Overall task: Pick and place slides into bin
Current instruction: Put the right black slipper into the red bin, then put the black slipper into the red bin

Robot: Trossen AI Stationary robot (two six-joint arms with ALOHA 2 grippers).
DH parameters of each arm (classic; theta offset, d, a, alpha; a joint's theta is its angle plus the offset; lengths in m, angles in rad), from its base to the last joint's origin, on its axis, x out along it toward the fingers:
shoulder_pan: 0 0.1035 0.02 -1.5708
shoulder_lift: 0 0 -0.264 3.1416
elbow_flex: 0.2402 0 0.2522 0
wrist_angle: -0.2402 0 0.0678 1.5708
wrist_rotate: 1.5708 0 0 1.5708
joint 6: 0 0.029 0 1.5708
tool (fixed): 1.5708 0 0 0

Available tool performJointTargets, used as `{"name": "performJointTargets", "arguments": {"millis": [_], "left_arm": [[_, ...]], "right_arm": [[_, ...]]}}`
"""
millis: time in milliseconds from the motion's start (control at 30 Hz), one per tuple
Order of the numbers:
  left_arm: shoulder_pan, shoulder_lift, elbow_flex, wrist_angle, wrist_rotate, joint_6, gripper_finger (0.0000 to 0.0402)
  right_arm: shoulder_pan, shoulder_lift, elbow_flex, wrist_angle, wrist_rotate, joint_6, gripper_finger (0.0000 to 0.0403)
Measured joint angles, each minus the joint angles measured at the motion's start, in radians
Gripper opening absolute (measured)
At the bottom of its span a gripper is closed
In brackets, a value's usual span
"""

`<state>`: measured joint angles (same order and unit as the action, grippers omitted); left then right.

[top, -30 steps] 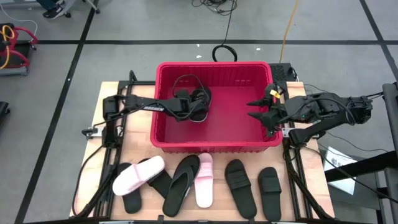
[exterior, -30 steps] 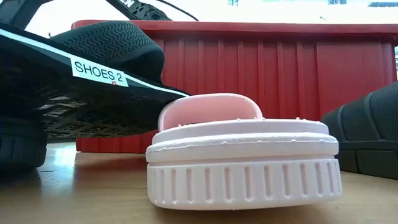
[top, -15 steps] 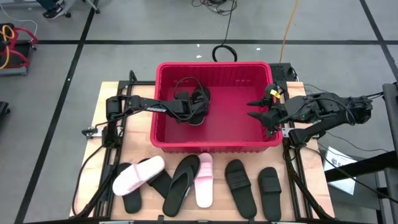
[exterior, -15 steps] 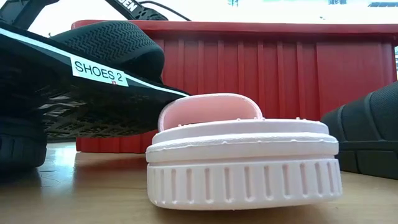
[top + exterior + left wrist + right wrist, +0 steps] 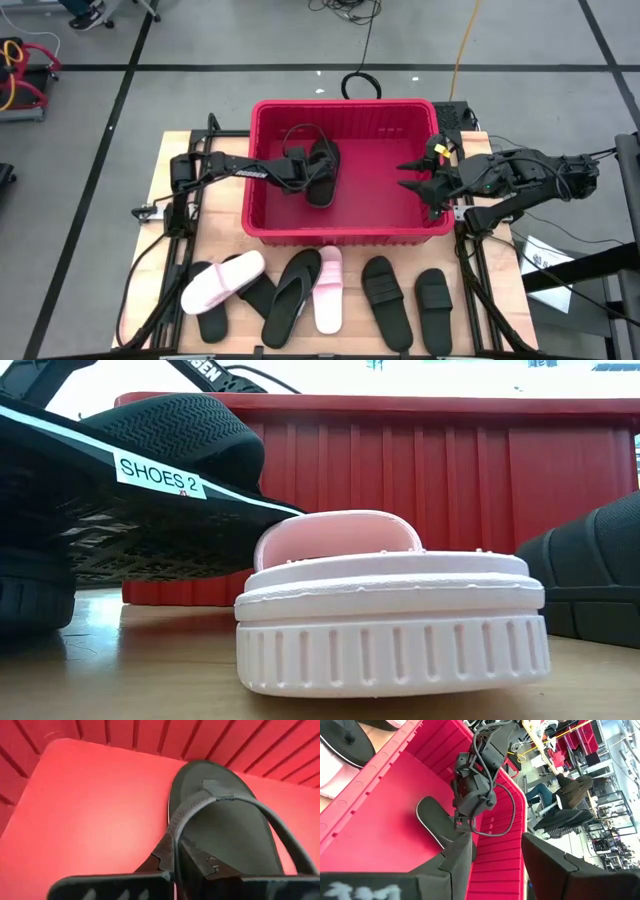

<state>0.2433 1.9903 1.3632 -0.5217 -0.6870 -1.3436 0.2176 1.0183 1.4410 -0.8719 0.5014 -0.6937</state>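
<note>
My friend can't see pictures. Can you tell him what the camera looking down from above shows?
The left gripper holds a black sandal by its strap inside a red bin. The right gripper waits open at the bin's right wall, and seven more slides lie in front.

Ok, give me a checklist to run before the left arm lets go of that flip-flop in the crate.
1. Sandal over the bin: ok. The black flip-flop sits inside the red bin, clear of its walls.
2. Grip: ok. The left gripper is pinched shut on the flip-flop's strap.
3. Sole down on the bin floor: cannot tell. The left wrist view shows the toe close to the floor, but contact is not clear.
4. Right arm out of the way: ok. The right gripper hangs open near the bin's right wall, apart from the flip-flop.
5. Work left: not ok. Black and pink slides are lying on the table in front of the bin.
</note>
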Motion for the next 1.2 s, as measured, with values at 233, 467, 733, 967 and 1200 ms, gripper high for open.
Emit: {"name": "performJointTargets", "arguments": {"millis": [233, 467, 733, 967, 1200], "left_arm": [[0.007, 0.000, 0.000, 0.001, 0.033, 0.011, 0.0041], [0.007, 0.000, 0.000, 0.001, 0.041, 0.012, 0.0100], [0.020, -0.064, 0.001, -0.001, 0.114, 0.194, 0.0133], [0.021, -0.189, 0.001, -0.007, 0.111, 0.324, 0.0134], [-0.034, -0.350, 0.002, -0.007, 0.128, 0.558, 0.0134]], "right_arm": [[0.000, 0.000, 0.000, 0.000, 0.000, -0.001, 0.0164], [0.000, 0.000, 0.000, 0.000, 0.000, -0.002, 0.0164], [0.000, 0.000, 0.000, 0.000, 0.000, -0.001, 0.0164], [0.000, 0.000, 0.000, 0.000, 0.000, 0.000, 0.0164], [0.000, 0.000, 0.000, -0.001, -0.004, 0.026, 0.0164]]}}
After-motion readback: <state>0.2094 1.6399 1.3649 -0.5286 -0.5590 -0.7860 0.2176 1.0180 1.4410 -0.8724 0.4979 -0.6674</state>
